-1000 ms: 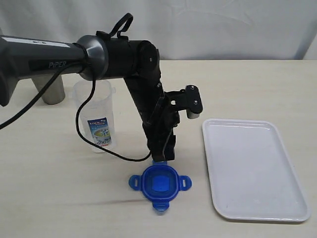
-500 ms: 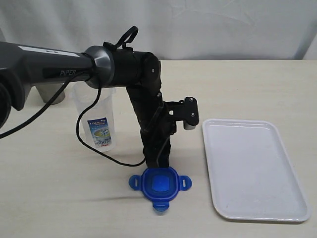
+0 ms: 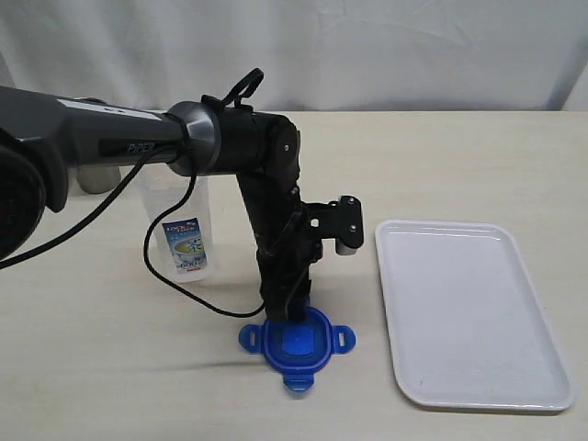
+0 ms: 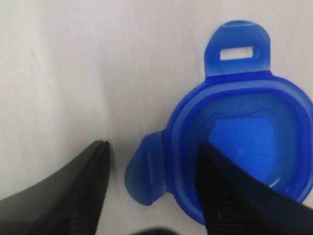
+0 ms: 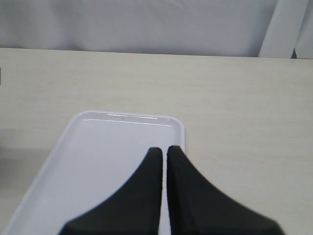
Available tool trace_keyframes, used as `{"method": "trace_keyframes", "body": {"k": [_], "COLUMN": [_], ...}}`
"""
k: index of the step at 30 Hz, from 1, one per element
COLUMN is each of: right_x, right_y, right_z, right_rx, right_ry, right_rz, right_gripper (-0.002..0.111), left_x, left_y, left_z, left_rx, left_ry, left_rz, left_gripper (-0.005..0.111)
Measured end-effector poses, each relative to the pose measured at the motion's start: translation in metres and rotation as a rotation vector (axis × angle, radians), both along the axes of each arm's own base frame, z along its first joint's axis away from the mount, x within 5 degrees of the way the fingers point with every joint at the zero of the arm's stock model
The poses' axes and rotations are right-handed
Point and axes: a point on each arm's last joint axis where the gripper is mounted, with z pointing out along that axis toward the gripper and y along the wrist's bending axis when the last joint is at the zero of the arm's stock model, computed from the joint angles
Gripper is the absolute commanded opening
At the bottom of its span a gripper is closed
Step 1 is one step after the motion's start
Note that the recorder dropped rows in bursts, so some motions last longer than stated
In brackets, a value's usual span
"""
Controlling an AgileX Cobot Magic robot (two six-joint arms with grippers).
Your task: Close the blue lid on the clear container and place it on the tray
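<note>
Plainly, the step in hand is the pickup of the blue lid point(image 3: 296, 344), which lies flat on the table point(image 3: 110, 367) with its snap tabs splayed out, near the tray point(image 3: 390, 276) but apart from its long side, off the corner closest to the camera. The clear container point(image 3: 184, 230) stands upright and uncapped, well away from the tray, farther from it than the lid is. The tray itself is bare, so neither the closing nor the placing is done.

The left gripper point(image 3: 287, 317) is down at the lid, on the part of it farther from the exterior camera; its jaws stand apart at a middling width and grip nothing as yet. In the left wrist view one finger point(image 4: 230, 196) sits over the lid's point(image 4: 239, 142) hollow, while the other point(image 4: 73, 191) is outside on the bare table, beyond a side tab; this looks like a straddle of the rim wall, so that closing would pinch that wall. Whether the tips touch the plastic I cannot tell.

The left arm runs in roughly level from the side away from the tray, folds at the elbow above the container and drops steeply, wrist pointing almost straight down; its camera block juts out toward the tray.

The right gripper point(image 5: 164, 154) hangs off to one side of the tray point(image 5: 98, 161) with its jaws pressed together and empty, apparently parked clear of the work; it does not show in the exterior view.
</note>
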Motion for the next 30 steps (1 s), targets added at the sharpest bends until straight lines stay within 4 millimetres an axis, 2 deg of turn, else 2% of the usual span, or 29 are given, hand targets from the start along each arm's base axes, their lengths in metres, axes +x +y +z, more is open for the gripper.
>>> {"method": "trace_keyframes", "body": {"k": [9, 14, 18, 22, 30], "right_x": [0.0, 0.0, 0.0, 0.0, 0.0], "right_y": [0.0, 0.0, 0.0, 0.0, 0.0], "right_z": [0.0, 0.0, 0.0, 0.0, 0.0], "right_rx": [0.0, 0.0, 0.0, 0.0, 0.0], "right_ry": [0.0, 0.0, 0.0, 0.0, 0.0], "right_rz": [0.0, 0.0, 0.0, 0.0, 0.0], "right_gripper": [0.004, 0.004, 0.004, 0.004, 0.004], "left_x": [-0.002, -0.002, 0.001, 0.001, 0.002], "left_y": [0.002, 0.002, 0.001, 0.001, 0.001], "left_z": [0.0, 0.011, 0.013, 0.013, 0.006], "left_rx": [0.017, 0.011, -0.003, -0.005, 0.001], "left_ry": [0.021, -0.003, -0.034, -0.039, -0.033], "left_rz": [-0.011, -0.021, -0.015, -0.016, -0.014], "left_gripper": [0.051, 0.051, 0.051, 0.039, 0.037]}}
